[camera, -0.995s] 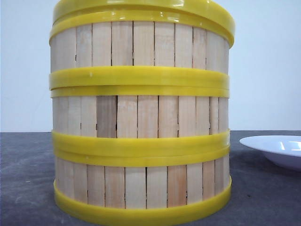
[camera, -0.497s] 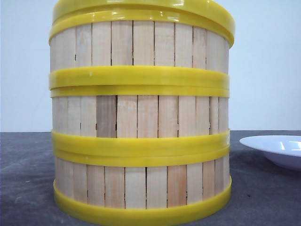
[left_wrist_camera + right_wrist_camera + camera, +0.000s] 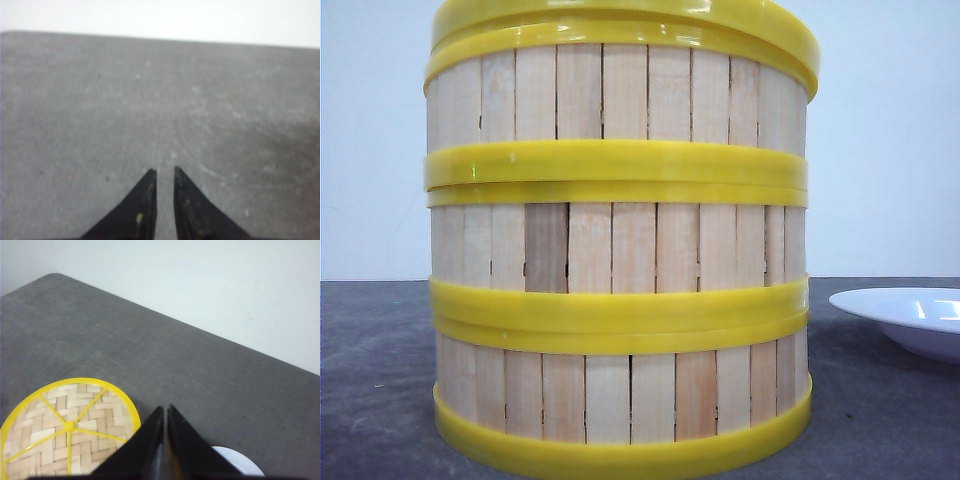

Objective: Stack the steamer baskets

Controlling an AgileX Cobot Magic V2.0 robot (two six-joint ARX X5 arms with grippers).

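Nothing moved vs the earlier frames. The three baskets (image 3: pixel 618 250) stand stacked in one column on the grey bench (image 3: pixel 380 400), w/ a lid (image 3: pixel 67 427) on top. White plate (image 3: pixel 910 318) lies near, to the right. Left claw (image 3: pixel 164 174) is nearly closed, empty, over bare bench. Right claw (image 3: pixel 165 410) is closed, empty, above the lid edge.

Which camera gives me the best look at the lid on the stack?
The right wrist view: it looks down on the lid, showing its woven top and yellow rim. The front view catches only the lid's yellow edge above the three stacked baskets. The left wrist view shows only bare table.
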